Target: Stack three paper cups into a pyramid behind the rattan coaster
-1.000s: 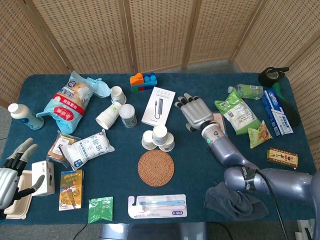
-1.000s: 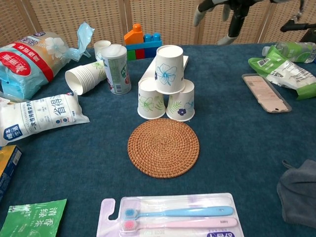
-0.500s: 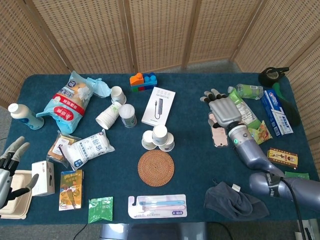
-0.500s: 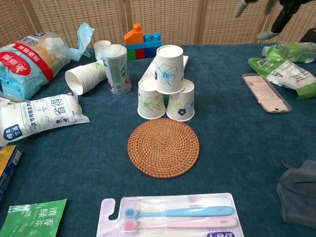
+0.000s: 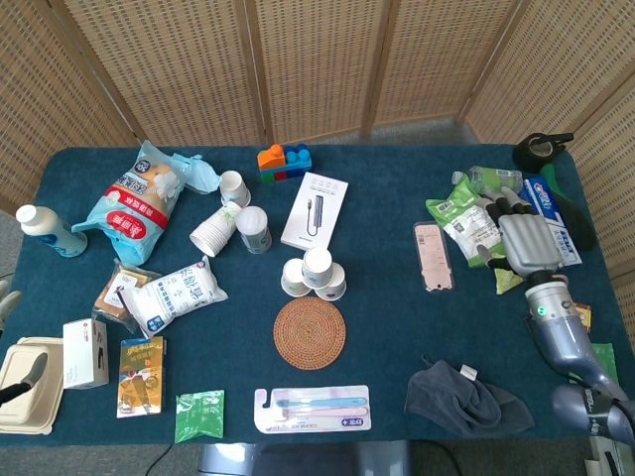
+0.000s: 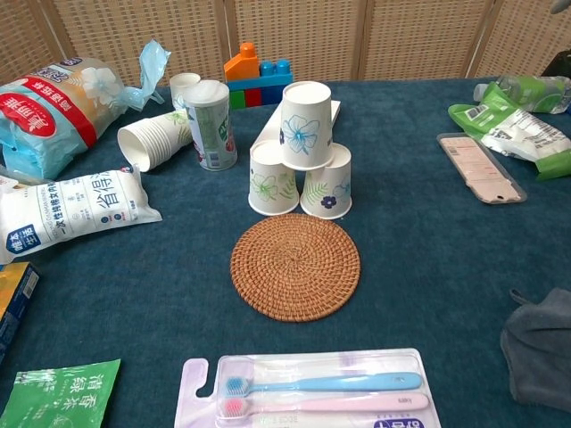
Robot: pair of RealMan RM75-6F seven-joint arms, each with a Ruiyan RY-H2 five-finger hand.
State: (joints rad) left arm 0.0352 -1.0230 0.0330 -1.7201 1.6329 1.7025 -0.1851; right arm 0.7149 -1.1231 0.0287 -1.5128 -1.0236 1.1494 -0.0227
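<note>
**Pyramid built, hands pulling away**

Right robot hand (image 5: 523,238) has swung from beside the cups out to the far right edge of the worktop (image 5: 387,297), fingers spread, holding nothing, over the snack packets (image 5: 466,223). Left robot hand barely shows at the left edge; cannot tell its state. Paper cups (image 6: 302,152) stand well left of the right robot hand: two down, one on top, just behind the rattan coaster (image 6: 295,266). Stacking looks done; next is likely only retracting clear.
</note>
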